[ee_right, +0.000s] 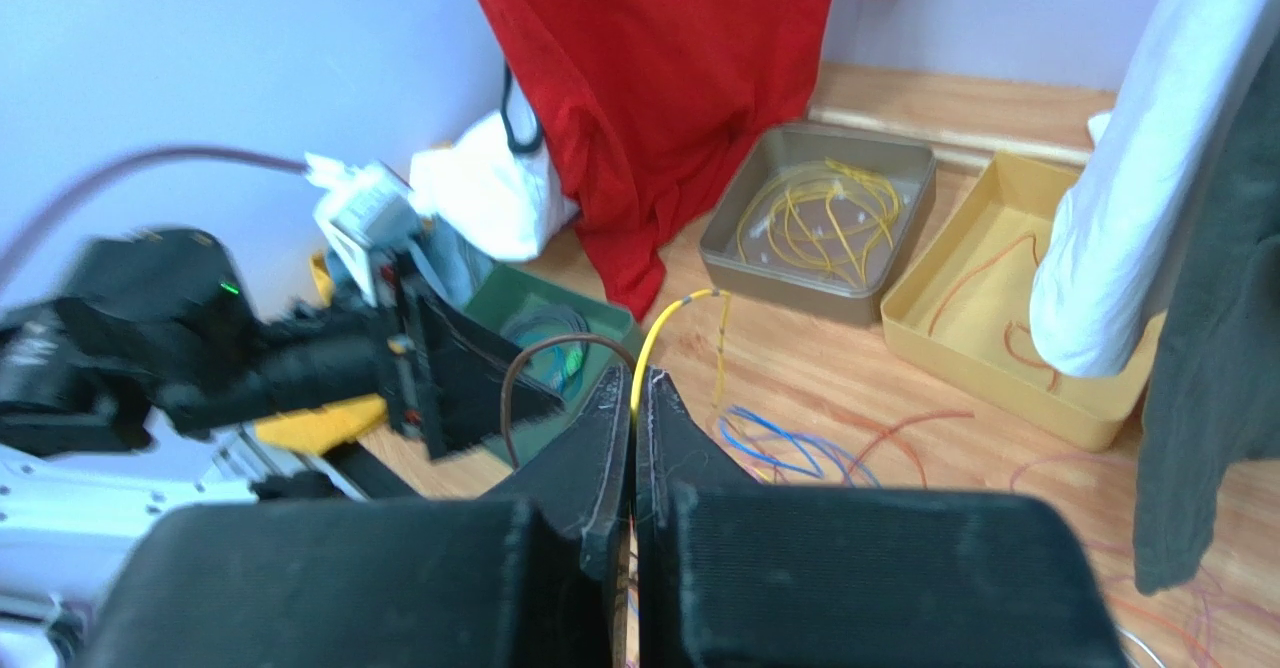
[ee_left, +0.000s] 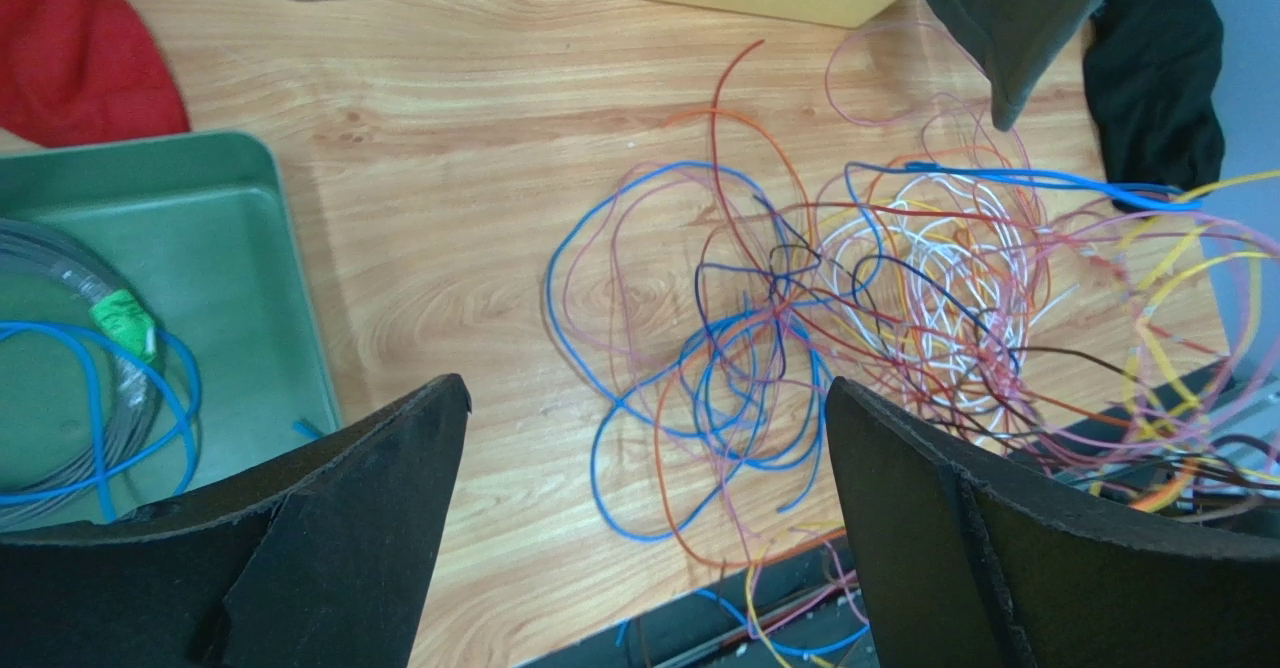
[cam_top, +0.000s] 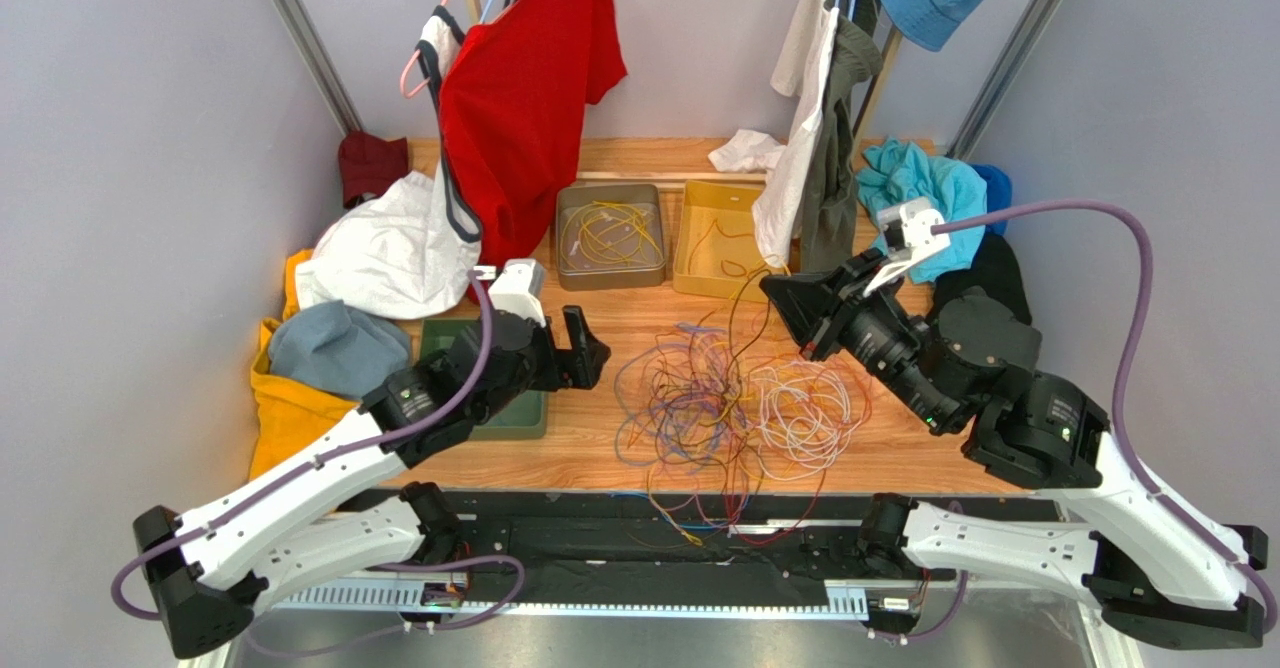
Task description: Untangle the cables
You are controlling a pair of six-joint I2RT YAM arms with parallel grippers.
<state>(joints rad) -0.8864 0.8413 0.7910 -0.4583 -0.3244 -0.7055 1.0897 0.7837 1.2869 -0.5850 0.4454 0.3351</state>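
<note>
Right gripper [ee_right: 633,406] has its two fingers [ee_right: 586,458] pressed flat together, and a yellow cable [ee_right: 661,323] arcs up out of the tips. A brown cable [ee_right: 519,376] curves close beside those tips; whether it is pinched too I cannot tell. Left gripper [ee_left: 646,398] hangs over the table [cam_top: 631,316] with its fingers spread wide and nothing between them. Directly below and just ahead of that open pair lies the tangle of cables [ee_left: 842,323]: blue loops nearest, then red, orange, purple and white strands crossing one another, with yellow ones off toward its right finger. A few strands spill over the table edge nearest the arms. Just beside the left gripper's left finger sits a green tray [ee_left: 226,248] holding a coil [ee_left: 143,413] of grey and blue cord. Farther ahead of both grippers stand a grey tray [cam_top: 610,280] with yellow wires [cam_top: 609,233] in it and, just beside that, a yellow tray [cam_top: 718,287] with a few thin strands. Beyond them hangs a red shirt [cam_top: 526,83], with heaped clothes [cam_top: 376,256] below it.
</note>
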